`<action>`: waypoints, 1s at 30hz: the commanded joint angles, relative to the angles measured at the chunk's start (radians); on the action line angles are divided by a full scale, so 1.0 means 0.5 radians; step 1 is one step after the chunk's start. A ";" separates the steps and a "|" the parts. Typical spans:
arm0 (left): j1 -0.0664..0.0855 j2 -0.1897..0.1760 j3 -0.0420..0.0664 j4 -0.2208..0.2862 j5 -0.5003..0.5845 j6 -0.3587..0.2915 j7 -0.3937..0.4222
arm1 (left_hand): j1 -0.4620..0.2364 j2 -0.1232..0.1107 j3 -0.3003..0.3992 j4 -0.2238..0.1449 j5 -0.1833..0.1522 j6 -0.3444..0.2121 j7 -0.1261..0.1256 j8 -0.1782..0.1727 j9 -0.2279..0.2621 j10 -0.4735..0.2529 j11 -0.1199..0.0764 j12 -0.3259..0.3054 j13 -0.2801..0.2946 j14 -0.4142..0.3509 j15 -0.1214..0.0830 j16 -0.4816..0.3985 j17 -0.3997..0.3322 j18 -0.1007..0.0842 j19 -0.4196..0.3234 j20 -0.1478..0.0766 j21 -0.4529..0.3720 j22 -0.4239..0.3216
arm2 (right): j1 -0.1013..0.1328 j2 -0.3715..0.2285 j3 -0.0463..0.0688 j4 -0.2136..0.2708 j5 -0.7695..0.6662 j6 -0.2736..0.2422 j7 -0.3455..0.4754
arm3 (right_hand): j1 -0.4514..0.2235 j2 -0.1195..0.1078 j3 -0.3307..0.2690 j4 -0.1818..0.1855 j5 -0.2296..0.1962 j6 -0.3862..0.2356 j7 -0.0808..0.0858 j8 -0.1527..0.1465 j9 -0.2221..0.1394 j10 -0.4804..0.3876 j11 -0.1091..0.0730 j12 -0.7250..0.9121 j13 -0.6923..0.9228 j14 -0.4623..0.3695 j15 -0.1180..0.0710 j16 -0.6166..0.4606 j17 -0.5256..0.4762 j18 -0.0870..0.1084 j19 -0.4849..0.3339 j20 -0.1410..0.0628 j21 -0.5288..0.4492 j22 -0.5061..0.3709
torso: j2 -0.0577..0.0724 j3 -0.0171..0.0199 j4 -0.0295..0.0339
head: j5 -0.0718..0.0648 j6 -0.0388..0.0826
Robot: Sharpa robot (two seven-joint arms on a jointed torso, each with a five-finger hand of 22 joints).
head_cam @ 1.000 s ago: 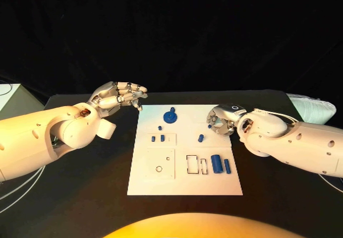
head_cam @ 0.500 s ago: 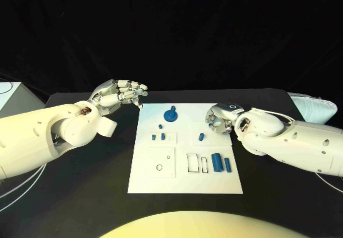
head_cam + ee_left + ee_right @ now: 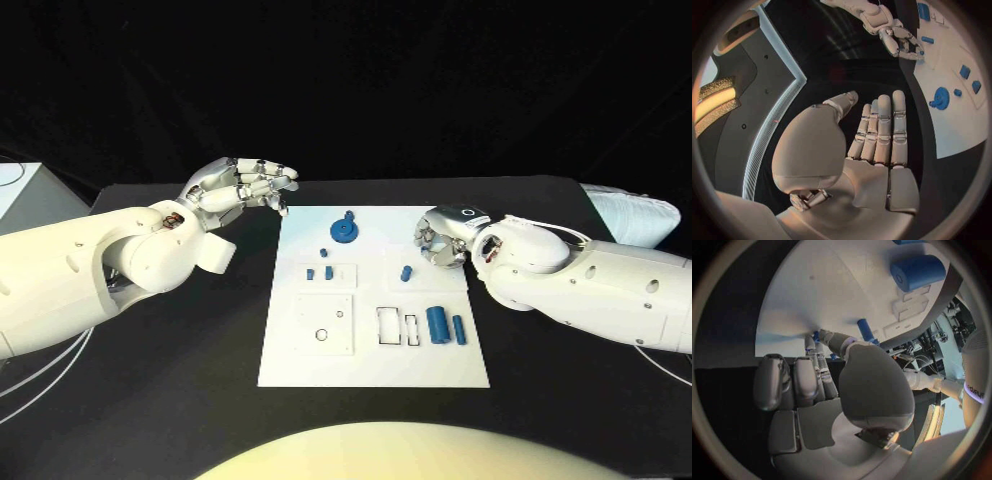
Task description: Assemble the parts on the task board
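— Head view first: what lies on the matte black table [image 3: 173,400]?

— A flat white task board [image 3: 372,365], with a round blue gear-like part [image 3: 343,233] near twelve o'clock and a smooth blue cylinder [image 3: 436,328] toward four o'clock.

— And the hands?

— Left hand [image 3: 240,186], silver, hangs off the board at ten o'clock, fingers loosely curled, apparently empty. Right hand [image 3: 443,240] sits over the board's three o'clock edge, fingers bent beside a small blue peg [image 3: 407,272]; whether they touch it, I cannot tell.

The left hand [image 3: 242,187] is raised with fingers apart and empty; the right hand [image 3: 440,243] has fingers curled in.
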 commanded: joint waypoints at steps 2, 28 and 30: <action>0.000 0.002 0.001 0.008 0.007 0.012 0.029 | 0.009 0.016 -0.021 0.006 -0.012 -0.004 0.010 -0.014 -0.002 0.004 0.003 -0.010 0.001 0.043 -0.006 0.018 0.003 0.014 0.057 0.007 0.008 0.002 | -0.035 -0.001 -0.022 0.005 -0.120 0.099 -0.136 | 0.042 0.009 0.002 -0.031 0.006 0.045 -0.011 0.029 0.014 0.084 -0.047 0.026 0.044 0.053 -0.025 0.017 -0.008 -0.027 0.006 -0.013 0.023 0.025 | 0.000 0.0005 -0.001 | -0.011 0.000; 0.000 0.012 0.001 0.001 -0.003 -0.037 0.068 | 0.018 0.027 -0.025 0.012 -0.009 -0.002 0.009 -0.016 -0.002 0.006 0.000 -0.012 0.003 0.063 -0.010 0.024 0.004 0.013 0.100 0.000 0.033 0.013 | -0.048 -0.019 -0.017 0.074 -0.166 -0.244 -0.209 | 0.054 0.049 0.072 -0.108 0.065 0.140 -0.048 0.104 0.071 0.188 -0.089 0.070 0.156 0.053 -0.061 0.057 -0.009 -0.062 0.061 -0.050 0.181 0.205 | 0.000 0.0011 0.000 | -0.016 -0.002; 0.000 0.012 0.001 -0.001 -0.003 -0.037 0.068 | 0.018 0.027 -0.025 0.012 -0.009 -0.002 0.009 -0.016 -0.002 0.006 0.000 -0.012 0.003 0.063 -0.010 0.024 0.004 0.013 0.100 0.000 0.033 0.013 | -0.047 -0.027 -0.012 0.087 -0.156 -0.260 -0.204 | 0.052 0.049 0.073 -0.109 0.065 0.141 -0.049 0.105 0.072 0.189 -0.090 0.070 0.158 0.054 -0.062 0.059 -0.006 -0.063 0.063 -0.051 0.186 0.211 | -0.001 0.0005 0.000 | -0.016 -0.002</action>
